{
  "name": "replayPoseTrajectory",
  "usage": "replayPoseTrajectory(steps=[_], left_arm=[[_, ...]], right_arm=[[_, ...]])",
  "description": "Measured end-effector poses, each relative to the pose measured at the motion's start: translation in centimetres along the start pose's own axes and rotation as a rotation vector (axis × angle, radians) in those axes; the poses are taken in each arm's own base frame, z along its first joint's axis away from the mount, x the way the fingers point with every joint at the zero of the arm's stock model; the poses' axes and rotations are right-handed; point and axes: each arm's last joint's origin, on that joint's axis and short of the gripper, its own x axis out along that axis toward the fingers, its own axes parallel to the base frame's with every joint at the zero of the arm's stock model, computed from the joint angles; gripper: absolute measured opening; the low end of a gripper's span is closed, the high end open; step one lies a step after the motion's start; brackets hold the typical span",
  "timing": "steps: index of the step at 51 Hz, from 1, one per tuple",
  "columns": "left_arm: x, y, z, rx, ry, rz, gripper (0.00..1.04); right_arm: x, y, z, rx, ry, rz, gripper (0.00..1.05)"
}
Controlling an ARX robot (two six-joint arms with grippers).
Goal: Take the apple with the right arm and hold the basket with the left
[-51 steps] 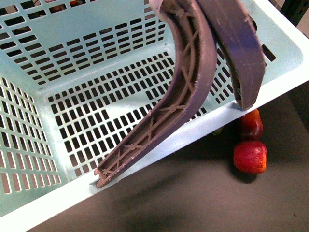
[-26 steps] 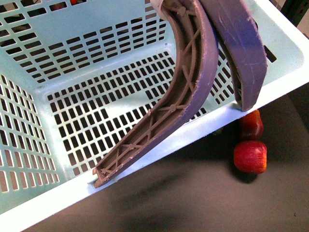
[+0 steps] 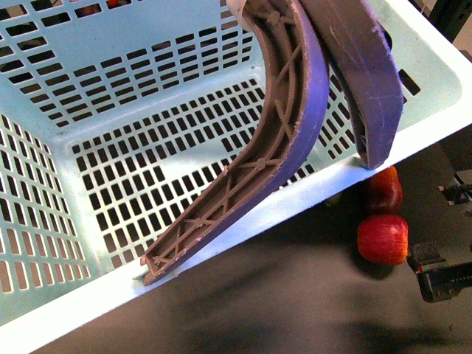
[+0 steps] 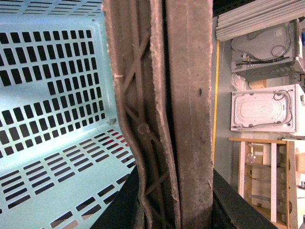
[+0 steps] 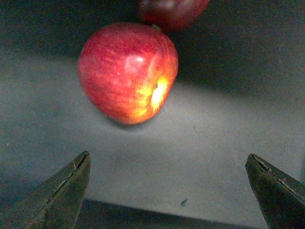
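Front view: the light turquoise slotted plastic basket fills left and centre; its two brownish-grey curved handles are clamped together in the left gripper (left wrist view). Lower right, the round bright red apple rests on the dark table, outside the basket. At the right edge, the right gripper stands spread, empty. Step: approach; next, advance astride the apple, then close.

The apple lies right of the basket.
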Motion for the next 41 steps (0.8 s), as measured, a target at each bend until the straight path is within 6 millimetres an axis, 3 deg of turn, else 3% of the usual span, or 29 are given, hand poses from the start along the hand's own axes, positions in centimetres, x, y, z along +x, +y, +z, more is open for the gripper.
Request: replayPoseTrajectory(steps=[18,41], left_arm=[[0.0,0.0,0.0,0.0,0.002,-0.002,0.2],[0.0,0.0,0.0,0.0,0.001,-0.001,0.2]], right_arm=[[2.5,1.0,2.4,-0.039,0.032,0.043,0.96],[4.8,2.2,3.7,-0.074,0.077,0.09,0.96]])
